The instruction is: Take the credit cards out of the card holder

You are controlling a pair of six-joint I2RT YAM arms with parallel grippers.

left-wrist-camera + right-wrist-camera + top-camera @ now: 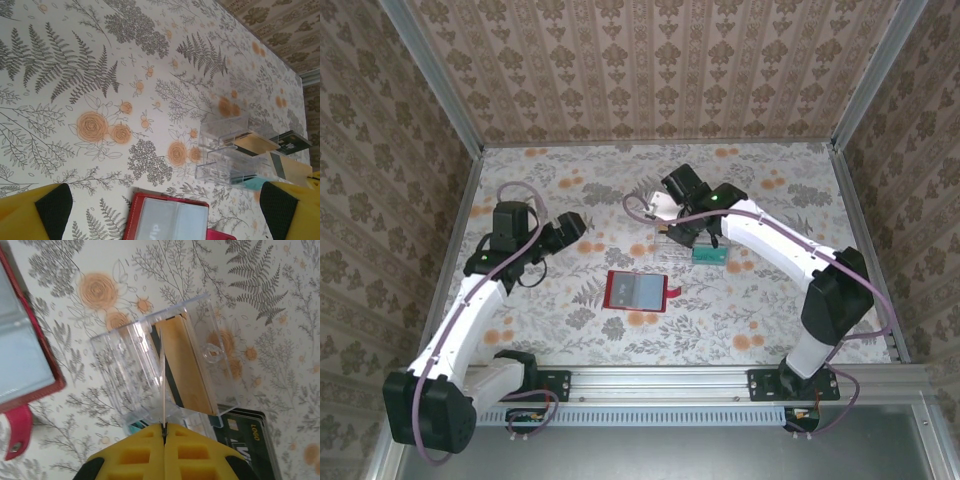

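— My right hand [164,429] is pinched shut on a thin card [162,385]. I see it edge-on, so I cannot tell its colour.

— Where does that card sit?

— It runs from my fingertips out over the clear stand [130,355], just beside the tan-gold card [187,365] that is propped in the stand. I cannot tell whether the one I hold is seated in a slot.

— And your other hand?

— My left hand [164,200] is spread wide with nothing between the pads, and it hovers over the surface [770,310]. Seen from above, it is at about 10 o'clock from the card holder [635,291] and apart from it.

— How does the card holder lie?

— It is open and flat near the middle of the surface, with the grey-blue lining up. Its little red tab [672,290] sticks out at 3 o'clock. Neither of my hands touches it.

— What about the rest of the cards?

— The stand is at about 1 o'clock from the card holder. The teal card [712,255] lies at the stand's front right corner, right against it. The black card [245,432] is propped in the stand, at 5 o'clock in my right wrist view.
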